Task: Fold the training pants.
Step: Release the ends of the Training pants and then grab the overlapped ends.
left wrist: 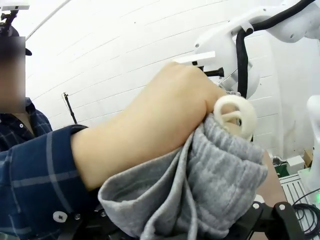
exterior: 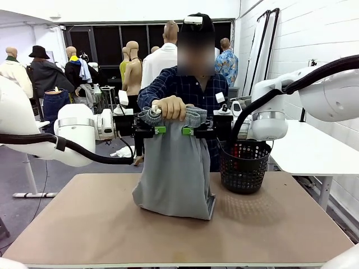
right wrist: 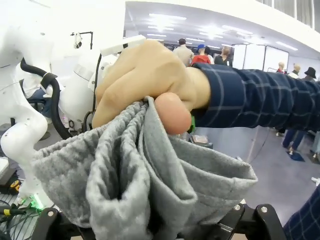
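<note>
Nearest, a smooth tan table [exterior: 84, 224] is seen, on which the hem of the training pants [exterior: 174, 174], soft grey jersey hung in an upright drape, is rested. A round black mesh basket [exterior: 244, 165] is set at their 3 o'clock. The gathered waistband is bunched at 12 o'clock in a person's closed hand [exterior: 173, 107]. The left gripper [exterior: 157, 130] at 9 o'clock and the right gripper [exterior: 189, 131] at 3 o'clock of it are held level, jaws spread wide, cloth between the fingers

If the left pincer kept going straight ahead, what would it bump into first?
Most likely the bunched top of the pants, gripped just above by the person's hand. The left pincer points right at it, seemingly very close.
</note>
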Available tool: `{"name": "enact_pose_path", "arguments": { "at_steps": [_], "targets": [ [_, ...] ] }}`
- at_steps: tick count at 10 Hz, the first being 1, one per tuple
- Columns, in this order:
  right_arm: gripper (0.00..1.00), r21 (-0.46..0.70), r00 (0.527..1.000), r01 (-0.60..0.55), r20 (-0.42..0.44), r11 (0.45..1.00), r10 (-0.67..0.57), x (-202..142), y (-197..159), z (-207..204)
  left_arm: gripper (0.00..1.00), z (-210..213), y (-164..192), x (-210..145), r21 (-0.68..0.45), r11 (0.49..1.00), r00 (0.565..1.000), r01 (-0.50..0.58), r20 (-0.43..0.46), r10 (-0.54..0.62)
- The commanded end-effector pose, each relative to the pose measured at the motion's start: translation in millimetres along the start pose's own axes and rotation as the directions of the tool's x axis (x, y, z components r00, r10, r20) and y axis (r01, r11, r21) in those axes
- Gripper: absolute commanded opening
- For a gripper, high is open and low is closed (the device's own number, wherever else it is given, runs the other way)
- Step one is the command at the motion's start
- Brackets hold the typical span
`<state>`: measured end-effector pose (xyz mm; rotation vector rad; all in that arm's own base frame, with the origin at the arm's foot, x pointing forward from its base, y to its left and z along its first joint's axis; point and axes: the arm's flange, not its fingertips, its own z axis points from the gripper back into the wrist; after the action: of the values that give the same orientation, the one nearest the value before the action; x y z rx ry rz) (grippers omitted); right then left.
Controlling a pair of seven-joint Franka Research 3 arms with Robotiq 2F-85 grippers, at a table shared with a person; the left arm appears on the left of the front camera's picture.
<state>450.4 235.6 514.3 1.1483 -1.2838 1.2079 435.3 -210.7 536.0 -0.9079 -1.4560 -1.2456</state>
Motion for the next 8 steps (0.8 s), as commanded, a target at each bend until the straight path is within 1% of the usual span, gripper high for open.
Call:
{"name": "enact_pose_path", "arguments": {
  "at_steps": [1, 2, 4, 5, 6, 8],
  "targets": [
    [1.0, 0.052, 0.999, 0.035, -0.035, 0.998, -0.033, 6, -1, -9, 1.0, -6, 4, 0, -0.032, 0.999, 1.0, 0.01, 0.001, -0.009],
    [1.0, 0.051, 0.999, 0.029, -0.042, 0.998, -0.027, 7, -2, -11, 1.0, -9, 4, -2, -0.043, 0.999, 1.0, 0.005, 0.004, -0.005],
    [1.0, 0.059, 0.999, 0.039, -0.026, 0.998, -0.037, 7, 0, -12, 1.0, -15, 1, -3, -0.069, 0.997, 1.0, -0.024, -0.01, 0.023],
    [0.82, 0.047, 0.999, 0.048, -0.022, 0.998, -0.047, 8, 0, -10, 0.82, -12, 1, -3, -0.082, 0.996, 1.0, -0.028, -0.014, 0.027],
    [0.62, 0.047, 0.998, 0.064, -0.024, 0.997, -0.063, 9, -2, -7, 0.63, -8, 4, -3, -0.066, 0.997, 0.999, -0.04, -0.02, 0.039],
    [0.22, 0.059, 0.995, 0.097, -0.035, 0.994, -0.095, 13, -2, 2, 0.26, 4, 7, 1, -0.052, 0.997, 0.998, -0.059, -0.005, 0.059]
  ]
}}
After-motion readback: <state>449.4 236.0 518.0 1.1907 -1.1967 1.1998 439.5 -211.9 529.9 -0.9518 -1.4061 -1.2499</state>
